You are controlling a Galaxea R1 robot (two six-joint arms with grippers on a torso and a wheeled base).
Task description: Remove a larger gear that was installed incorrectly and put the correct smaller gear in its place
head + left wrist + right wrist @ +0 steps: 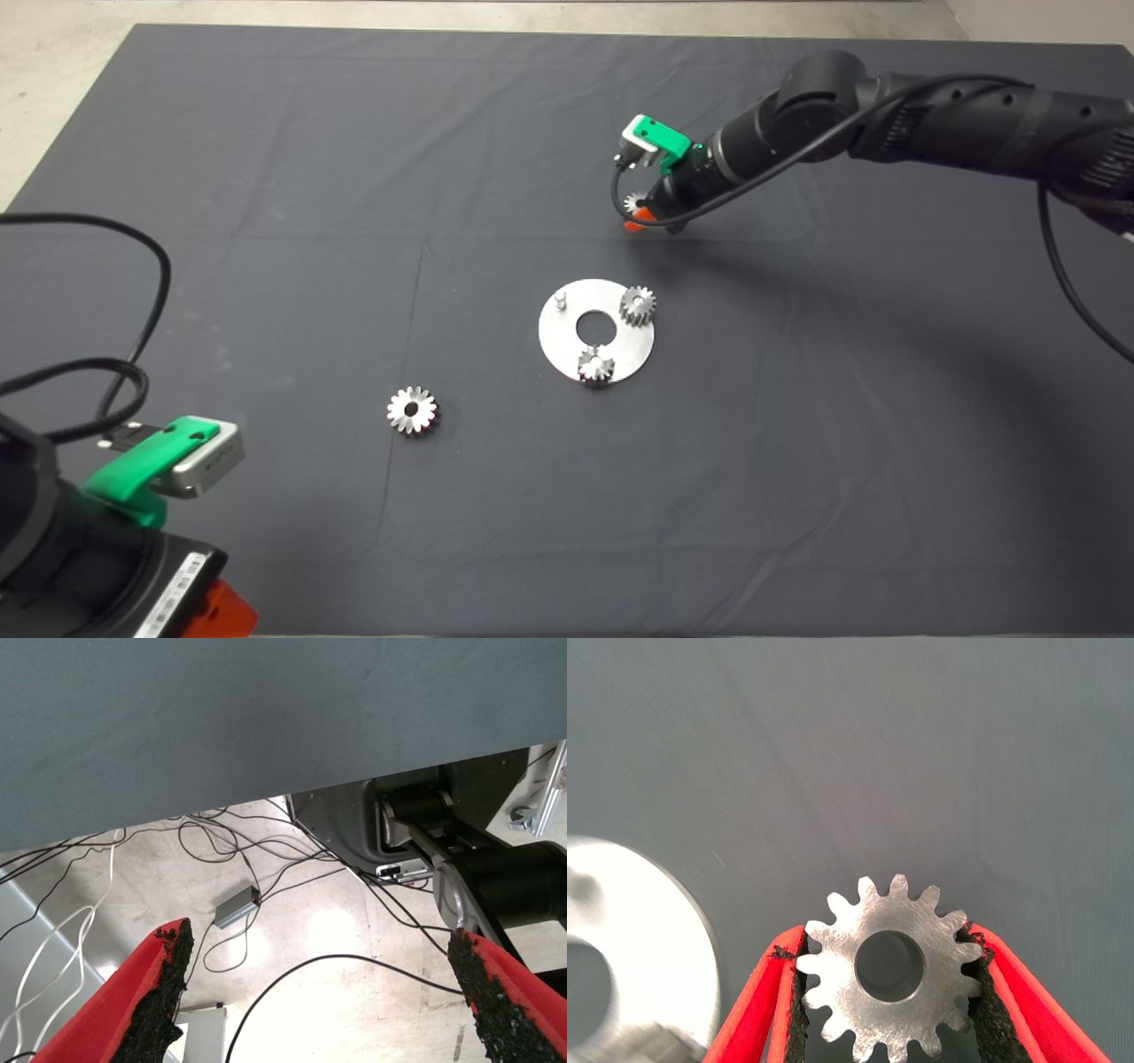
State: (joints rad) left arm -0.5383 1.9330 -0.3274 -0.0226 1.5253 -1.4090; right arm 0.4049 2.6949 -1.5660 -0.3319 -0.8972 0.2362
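Steel disc (554,341) carries 2 gears; right gripper (888,979) clamps gear (890,967).

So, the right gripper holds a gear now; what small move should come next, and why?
Probably carry it toward the bare pin on the round plate. The right gripper is shut on the smaller gear, above the mat beyond the plate. Two small gears already sit on the plate, and the larger gear lies off it. The left gripper waits open.
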